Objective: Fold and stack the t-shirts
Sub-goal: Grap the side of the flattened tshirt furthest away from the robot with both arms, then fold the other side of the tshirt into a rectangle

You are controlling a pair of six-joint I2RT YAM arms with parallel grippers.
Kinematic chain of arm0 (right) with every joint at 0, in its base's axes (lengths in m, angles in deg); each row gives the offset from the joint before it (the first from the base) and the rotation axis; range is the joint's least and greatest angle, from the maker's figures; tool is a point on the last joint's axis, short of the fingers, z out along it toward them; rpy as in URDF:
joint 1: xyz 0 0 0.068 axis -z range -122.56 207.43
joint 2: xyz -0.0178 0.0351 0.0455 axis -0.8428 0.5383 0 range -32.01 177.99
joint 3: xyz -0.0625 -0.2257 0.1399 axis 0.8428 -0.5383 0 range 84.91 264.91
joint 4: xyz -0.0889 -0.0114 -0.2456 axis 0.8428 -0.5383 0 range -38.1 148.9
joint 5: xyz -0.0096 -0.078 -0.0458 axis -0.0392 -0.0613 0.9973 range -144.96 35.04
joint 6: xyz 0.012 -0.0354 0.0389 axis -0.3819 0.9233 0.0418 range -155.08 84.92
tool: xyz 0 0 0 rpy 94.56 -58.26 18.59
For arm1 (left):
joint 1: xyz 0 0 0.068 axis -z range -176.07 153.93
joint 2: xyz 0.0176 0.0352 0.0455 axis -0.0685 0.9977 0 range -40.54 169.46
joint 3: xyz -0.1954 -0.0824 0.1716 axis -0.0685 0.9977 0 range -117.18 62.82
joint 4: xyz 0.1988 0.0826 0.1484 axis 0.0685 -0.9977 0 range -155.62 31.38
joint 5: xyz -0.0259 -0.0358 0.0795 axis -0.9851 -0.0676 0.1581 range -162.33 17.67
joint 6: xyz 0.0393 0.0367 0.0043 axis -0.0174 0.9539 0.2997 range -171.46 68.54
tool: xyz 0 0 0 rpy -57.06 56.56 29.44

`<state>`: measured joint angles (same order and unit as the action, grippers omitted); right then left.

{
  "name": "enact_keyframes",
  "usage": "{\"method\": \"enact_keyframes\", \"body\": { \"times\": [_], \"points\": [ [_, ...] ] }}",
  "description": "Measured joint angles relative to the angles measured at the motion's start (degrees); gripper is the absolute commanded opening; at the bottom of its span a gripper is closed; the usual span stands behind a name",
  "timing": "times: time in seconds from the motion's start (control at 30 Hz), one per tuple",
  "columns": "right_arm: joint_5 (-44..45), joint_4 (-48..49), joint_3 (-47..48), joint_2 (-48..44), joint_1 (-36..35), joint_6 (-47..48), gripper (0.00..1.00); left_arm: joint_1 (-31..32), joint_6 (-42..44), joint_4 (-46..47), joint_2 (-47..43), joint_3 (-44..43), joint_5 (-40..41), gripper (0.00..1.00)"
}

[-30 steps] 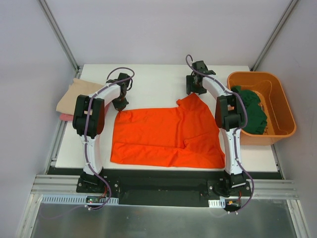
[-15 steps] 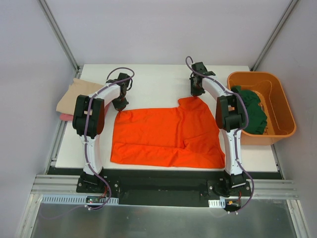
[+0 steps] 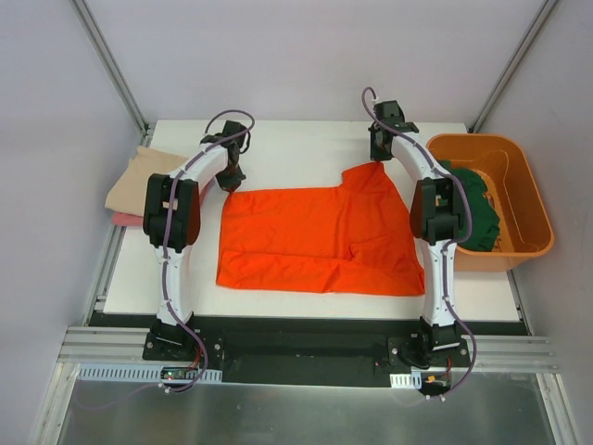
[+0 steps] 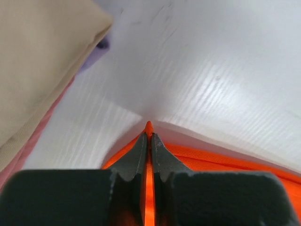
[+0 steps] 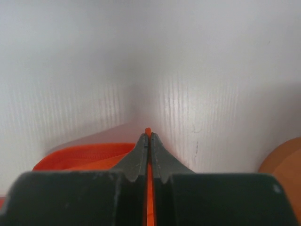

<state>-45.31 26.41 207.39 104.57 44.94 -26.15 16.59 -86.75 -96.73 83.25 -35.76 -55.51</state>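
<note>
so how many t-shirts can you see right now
4: orange t-shirt spread mid-table, beige t-shirt on pink t-shirt at the left edge, dark green t-shirt in the bin; more may hide there.

This is a robotics lab, set up as an enclosed test cell. Two white-and-black arms, the left arm (image 3: 176, 232) and the right arm (image 3: 435, 250), are bolted to a black base plate (image 3: 306, 348). The plate sits on aluminium rails (image 3: 102, 348) at the near edge of a plain white bench (image 3: 306, 148). Slanted aluminium posts (image 3: 109, 65) and bare pale wall panels (image 3: 306, 56) box the bench in. Purple cables (image 3: 229, 115) loop along the arms. A slotted cable duct (image 3: 120, 374) runs below the rails, above a sheet-metal panel (image 3: 296, 417). The only household things are some t-shirts (image 3: 306, 241) and an orange plastic bin (image 3: 533, 199).
</note>
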Motion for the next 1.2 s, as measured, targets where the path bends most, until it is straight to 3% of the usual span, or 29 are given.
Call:
{"method": "enact_keyframes", "body": {
  "times": [0.13, 0.27, 0.47, 0.77, 1.2],
  "points": [
    [-0.42, 1.14, -1.03, -0.44, 0.66, 1.62, 0.00, 0.00, 1.38, 0.42, 0.74, -3.02, -1.27, 0.00],
    [-2.05, 4.59, -9.77, -5.57, 0.31, 1.92, 0.00, 0.02, 1.84, 1.46, 0.46, -1.60, -2.21, 0.00],
    [-4.61, 10.38, -28.50, -20.74, -1.25, 1.62, 0.00, 0.15, 1.88, 5.44, -5.92, 11.15, -4.72, 0.00],
    [-6.51, 17.09, -54.95, -45.29, -3.65, -0.81, 0.00, 2.99, 1.88, 14.43, -26.38, 30.62, -6.32, 0.00],
    [-6.23, 16.20, -72.87, -68.37, -3.91, -1.86, 0.00, 8.72, 1.62, 19.87, -46.47, 51.52, -4.09, 0.00]
  ]
}}
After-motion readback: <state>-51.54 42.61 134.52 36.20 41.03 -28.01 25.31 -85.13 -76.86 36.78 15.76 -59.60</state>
